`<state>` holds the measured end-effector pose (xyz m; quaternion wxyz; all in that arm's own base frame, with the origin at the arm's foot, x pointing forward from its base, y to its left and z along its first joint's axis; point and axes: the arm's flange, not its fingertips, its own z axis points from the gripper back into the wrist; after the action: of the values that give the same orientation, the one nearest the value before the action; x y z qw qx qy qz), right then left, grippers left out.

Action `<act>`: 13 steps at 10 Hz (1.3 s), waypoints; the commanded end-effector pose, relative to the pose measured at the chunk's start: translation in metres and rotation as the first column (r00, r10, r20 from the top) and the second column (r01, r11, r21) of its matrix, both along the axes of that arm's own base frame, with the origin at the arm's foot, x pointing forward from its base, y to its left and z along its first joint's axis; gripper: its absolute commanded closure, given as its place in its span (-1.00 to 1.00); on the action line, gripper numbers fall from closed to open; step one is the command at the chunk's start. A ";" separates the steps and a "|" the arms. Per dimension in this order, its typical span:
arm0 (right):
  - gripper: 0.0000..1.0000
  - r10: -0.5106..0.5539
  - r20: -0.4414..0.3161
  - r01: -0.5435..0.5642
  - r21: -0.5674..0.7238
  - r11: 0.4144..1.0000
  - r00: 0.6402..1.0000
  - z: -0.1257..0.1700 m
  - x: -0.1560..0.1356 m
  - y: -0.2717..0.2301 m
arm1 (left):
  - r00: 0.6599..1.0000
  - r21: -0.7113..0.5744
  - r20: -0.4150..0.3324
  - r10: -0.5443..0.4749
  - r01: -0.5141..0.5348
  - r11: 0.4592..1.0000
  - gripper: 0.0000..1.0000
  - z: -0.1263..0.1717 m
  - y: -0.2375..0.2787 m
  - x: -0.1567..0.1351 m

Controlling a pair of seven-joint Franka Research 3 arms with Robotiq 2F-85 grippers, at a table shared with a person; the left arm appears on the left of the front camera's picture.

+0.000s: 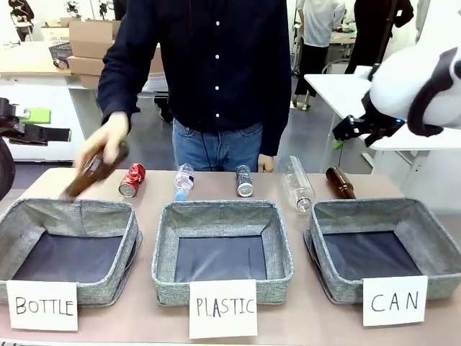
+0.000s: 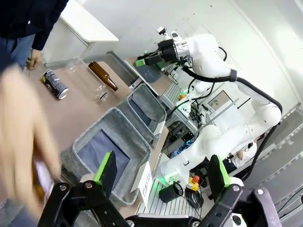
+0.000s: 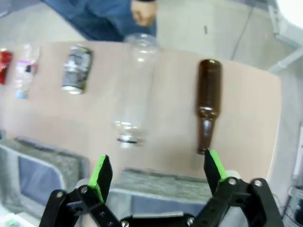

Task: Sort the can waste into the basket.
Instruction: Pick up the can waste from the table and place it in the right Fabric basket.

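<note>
Front view: the dark blue-black metal drink can (image 1: 245, 181) and the red metal drink can (image 1: 132, 180) lay on the bench (image 1: 374, 189), behind the baskets and well apart from the grey fabric basket carded "CAN" (image 1: 425, 220). The right gripper (image 1: 347, 133) hung high and empty.

Left wrist view: the left gripper (image 2: 162, 170) stood wide, with the person's hand (image 2: 21, 142) close by.

Right wrist view: the jaws stood wide. I judged the dark can the better first pick, gripped across its body and clear of the clear plastic bottle (image 3: 135, 90).
</note>
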<state>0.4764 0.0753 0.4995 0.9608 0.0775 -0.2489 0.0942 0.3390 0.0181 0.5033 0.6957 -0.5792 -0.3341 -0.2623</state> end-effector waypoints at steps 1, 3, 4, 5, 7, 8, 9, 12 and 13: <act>-1.00 0.060 -0.146 -0.050 0.069 0.996 0.987 0.007 0.049 0.063 | 1.000 -0.023 0.030 -0.004 0.004 1.000 -1.00 0.001 -0.001 0.002; -1.00 0.151 -0.285 -0.117 0.132 0.984 0.947 -0.007 0.092 0.140 | 1.000 -0.023 0.030 -0.004 0.004 1.000 -1.00 0.001 -0.001 0.002; -1.00 0.125 -0.353 -0.075 0.151 0.986 0.927 -0.025 0.112 0.174 | 1.000 -0.023 0.030 -0.004 0.004 1.000 -1.00 0.001 -0.001 0.002; -1.00 0.125 -0.420 -0.068 0.147 0.987 0.899 -0.053 0.131 0.205 | 1.000 -0.023 0.030 -0.004 0.004 1.000 -1.00 0.001 -0.001 0.002; -1.00 0.006 -0.475 0.044 0.094 0.995 0.880 -0.112 0.160 0.234 | 1.000 -0.023 0.030 -0.004 0.004 1.000 -1.00 0.001 -0.001 0.002; -1.00 -0.046 -0.381 0.091 0.100 0.991 0.923 -0.126 0.163 0.233 | 1.000 -0.023 0.030 -0.004 0.004 1.000 -1.00 0.001 -0.001 0.002; -1.00 0.084 -0.454 -0.025 0.134 0.991 0.887 -0.115 0.135 0.225 | 1.000 -0.023 0.030 -0.004 0.004 1.000 -1.00 0.001 -0.001 0.002; -1.00 -0.053 -0.431 0.075 0.034 0.997 0.901 -0.151 0.164 0.236 | 1.000 -0.023 0.030 -0.004 0.004 1.000 -1.00 0.001 -0.001 0.002; -1.00 -0.074 -0.421 0.091 0.021 0.996 0.904 -0.155 0.170 0.241 | 1.000 -0.023 0.030 -0.004 0.004 1.000 -1.00 0.001 -0.001 0.002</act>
<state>0.6343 0.3058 0.3492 0.9889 0.1356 -0.0271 0.0536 0.3405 0.0179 0.5020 0.6956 -0.5788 -0.3342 -0.2636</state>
